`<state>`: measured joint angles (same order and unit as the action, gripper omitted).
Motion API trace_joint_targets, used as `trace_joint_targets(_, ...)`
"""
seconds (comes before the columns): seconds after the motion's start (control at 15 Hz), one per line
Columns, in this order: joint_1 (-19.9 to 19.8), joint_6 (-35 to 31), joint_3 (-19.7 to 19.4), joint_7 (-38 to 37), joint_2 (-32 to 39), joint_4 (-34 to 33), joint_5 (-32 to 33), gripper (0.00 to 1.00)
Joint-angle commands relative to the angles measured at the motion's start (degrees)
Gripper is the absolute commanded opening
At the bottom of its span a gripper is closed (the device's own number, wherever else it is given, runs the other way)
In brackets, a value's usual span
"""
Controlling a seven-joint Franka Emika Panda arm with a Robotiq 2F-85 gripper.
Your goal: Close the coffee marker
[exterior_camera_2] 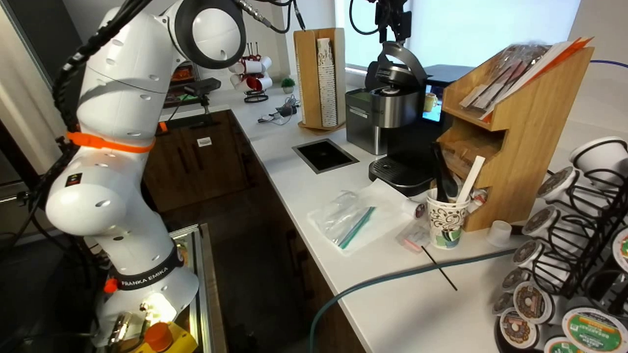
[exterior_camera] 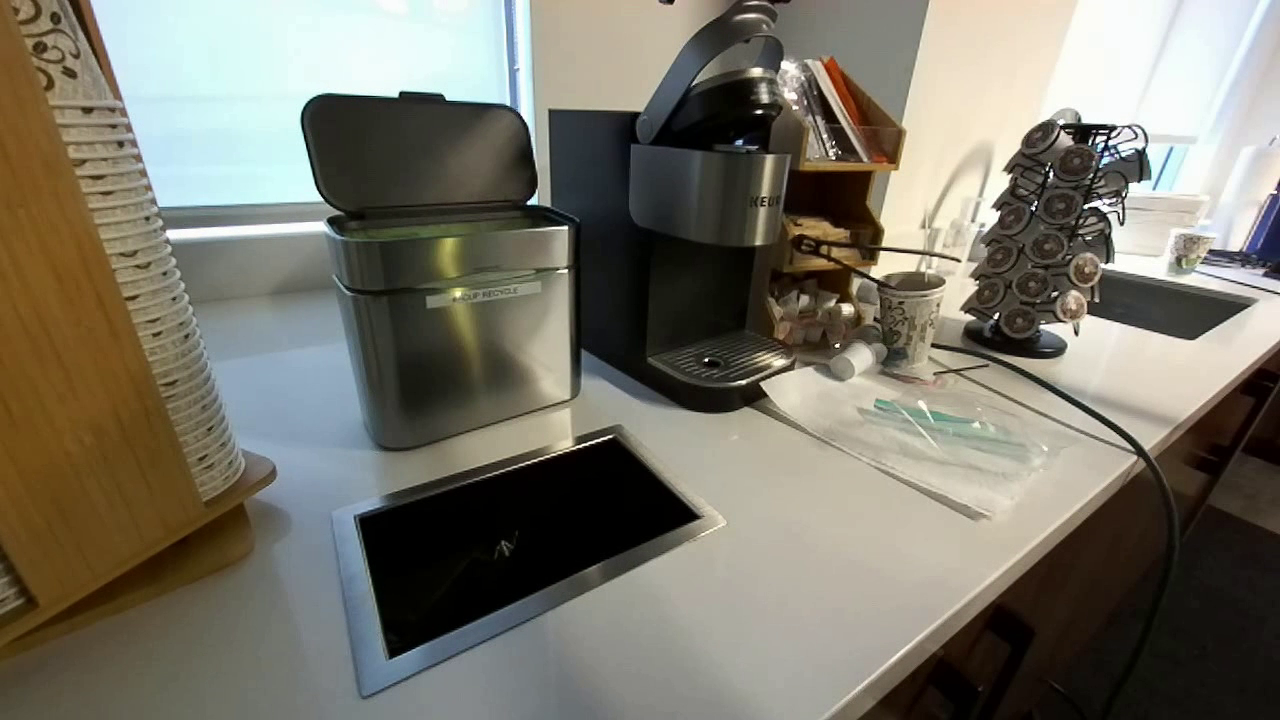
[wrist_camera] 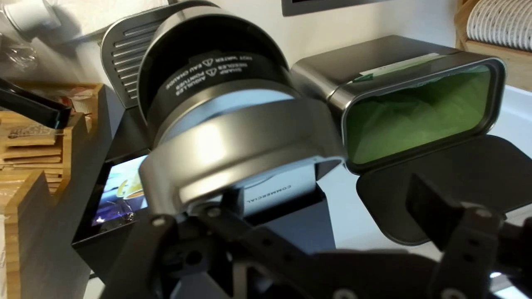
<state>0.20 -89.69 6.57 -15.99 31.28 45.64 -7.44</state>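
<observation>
Grey and black, the coffee maker (exterior_camera: 705, 200) stands on the table (exterior_camera: 760, 570) between the steel bin (exterior_camera: 470, 350) and the wooden rack (exterior_camera_2: 544, 132), its hinged top (exterior_camera: 725, 105) tipped open. In the wrist view my pincer (wrist_camera: 326, 191) is spread wide, gripping nothing; in an exterior view it hangs just over the raised handle (exterior_camera_2: 411, 61). Whether it touches, I can't tell. I take the step in hand to be lining up, the closing itself not yet done. Next, I'd judge, comes a push rather than a grasp: lay a fingertip on the handle's upper side, then press it forward and down, toward the drip tray (exterior_camera: 720, 358), in a curve until the top seats.
</observation>
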Motion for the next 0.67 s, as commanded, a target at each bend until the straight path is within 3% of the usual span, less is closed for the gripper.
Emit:
trace_joint_targets(0.0,0.0,0.0,0.0,0.0,0.0,0.0,0.0,1.0)
trace_joint_targets(0.6,-0.6,8.1,1.0,0.6,-0.6,4.0,-2.0,1.0)
